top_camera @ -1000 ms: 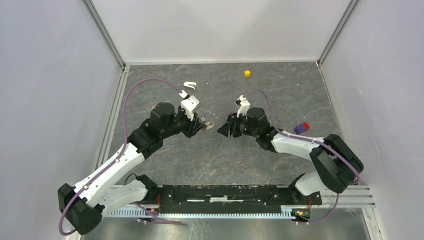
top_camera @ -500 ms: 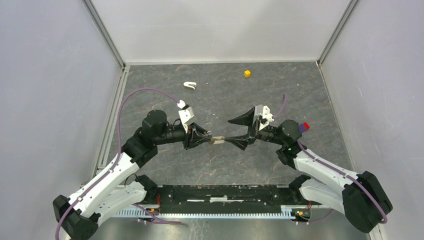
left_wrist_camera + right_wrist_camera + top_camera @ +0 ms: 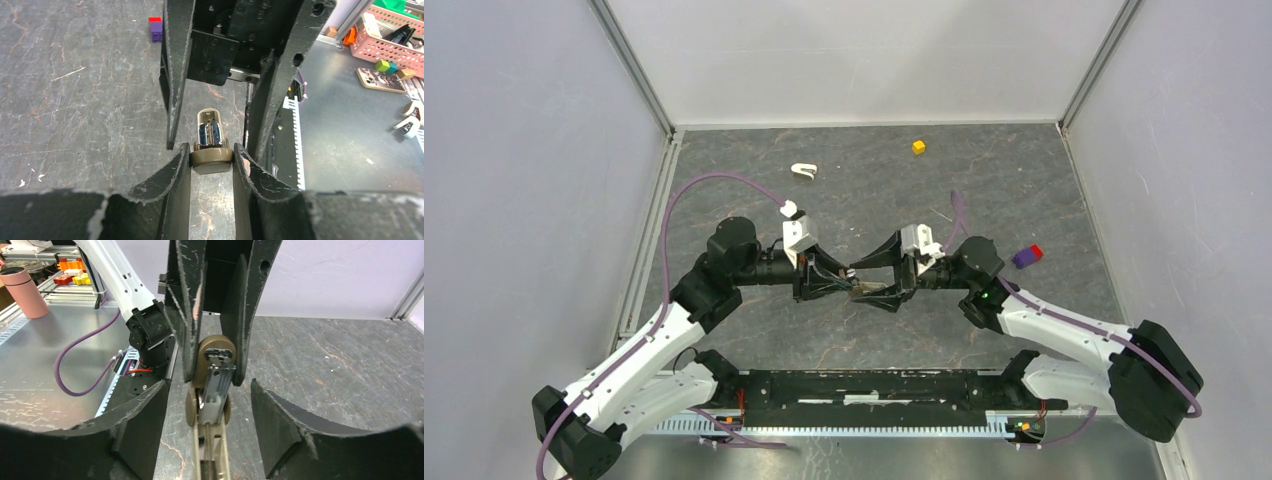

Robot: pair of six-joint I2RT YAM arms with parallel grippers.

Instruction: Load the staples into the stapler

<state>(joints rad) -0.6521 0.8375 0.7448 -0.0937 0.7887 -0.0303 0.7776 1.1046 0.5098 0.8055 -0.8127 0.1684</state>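
**Stapler pinched in my left pincer, my right pincer spread around it**

My left pincer stands narrow. Its two fingers press against the sides of the stapler's rounded tan end and hold it over the middle of the dark, stone-patterned table. From my left wrist I look along the stapler end-on and see a tan shell with shiny metal inside.

My right pincer faces the left one, tip to tip, and is wide. One finger stands on each side of the stapler's free end. My right wrist view shows a gap on both sides, so neither finger touches it. From that wrist the stapler lies open along its length. A metal channel holds a white slider, and a thin coiled spring runs back toward me.

I cannot pick out the staples in any view, nor tell whether any sit in the channel.

A small white curved piece lies toward the far left of the table. A yellow cube sits near the far edge. A purple block with a red top rests just beyond my right forearm.
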